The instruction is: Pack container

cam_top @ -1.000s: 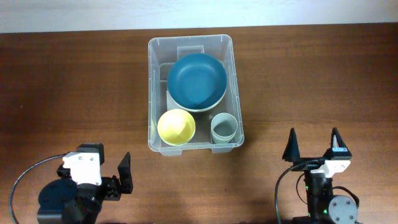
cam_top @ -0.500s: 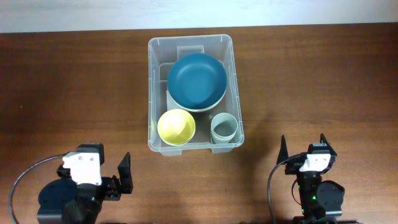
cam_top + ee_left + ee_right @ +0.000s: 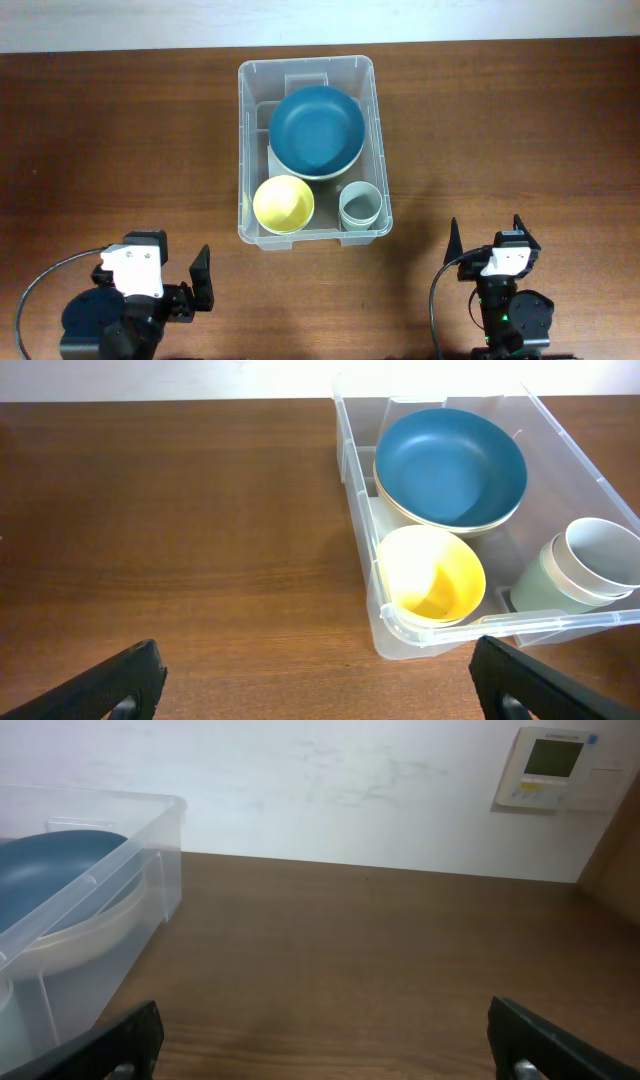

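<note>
I saw the clear plastic container at the far middle of the counter, holding a blue bowl, a yellow bowl and stacked grey-green cups. The left gripper and right gripper sat well apart from it, jaws spread wide, grasping nothing.
</note>
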`<state>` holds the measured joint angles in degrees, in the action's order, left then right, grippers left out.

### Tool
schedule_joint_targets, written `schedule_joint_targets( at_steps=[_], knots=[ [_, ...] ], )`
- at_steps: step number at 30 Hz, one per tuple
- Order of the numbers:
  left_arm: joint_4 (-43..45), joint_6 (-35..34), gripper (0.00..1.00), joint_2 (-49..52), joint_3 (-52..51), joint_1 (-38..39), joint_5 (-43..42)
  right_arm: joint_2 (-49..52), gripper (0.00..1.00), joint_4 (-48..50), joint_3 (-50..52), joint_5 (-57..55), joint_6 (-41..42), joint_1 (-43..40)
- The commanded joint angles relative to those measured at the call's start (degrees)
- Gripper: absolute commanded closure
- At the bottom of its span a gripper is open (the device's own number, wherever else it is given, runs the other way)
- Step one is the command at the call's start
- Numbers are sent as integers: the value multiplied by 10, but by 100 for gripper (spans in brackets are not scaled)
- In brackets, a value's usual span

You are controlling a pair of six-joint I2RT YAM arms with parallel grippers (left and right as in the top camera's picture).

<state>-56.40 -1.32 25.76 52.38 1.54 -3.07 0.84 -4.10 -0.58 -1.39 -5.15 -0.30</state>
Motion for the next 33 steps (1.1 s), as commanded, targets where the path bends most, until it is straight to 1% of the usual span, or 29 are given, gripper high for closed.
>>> schedule_joint_targets(
  at_steps=[1, 14, 17, 23, 26, 29, 32, 33],
  knots=[
    [1, -6, 1, -4, -2, 2, -8, -5, 1, -5, 3, 6, -4, -5],
    [0, -4, 1, -4, -2, 2, -7, -5, 1, -5, 3, 6, -4, -5],
    [-36, -1, 1, -4, -4, 2, 7, -5, 1, -5, 3, 6, -4, -5],
    [-40, -1, 0, -24, -53, 2, 20, -5, 1, -5, 3, 6, -4, -5],
    [-14, -1, 0, -63, -108, 2, 20, -5, 1, -5, 3, 6, -4, -5],
    [36, -1, 1, -110, -171, 2, 20, -5, 1, -5, 3, 6, -4, -5],
    [102, -1, 0, -158, -239, 2, 21, -5, 1, -5, 3, 6, -4, -5],
    [136, -1, 0, -179, -271, 2, 25, -5, 1, -5, 3, 6, -4, -5]
  ],
)
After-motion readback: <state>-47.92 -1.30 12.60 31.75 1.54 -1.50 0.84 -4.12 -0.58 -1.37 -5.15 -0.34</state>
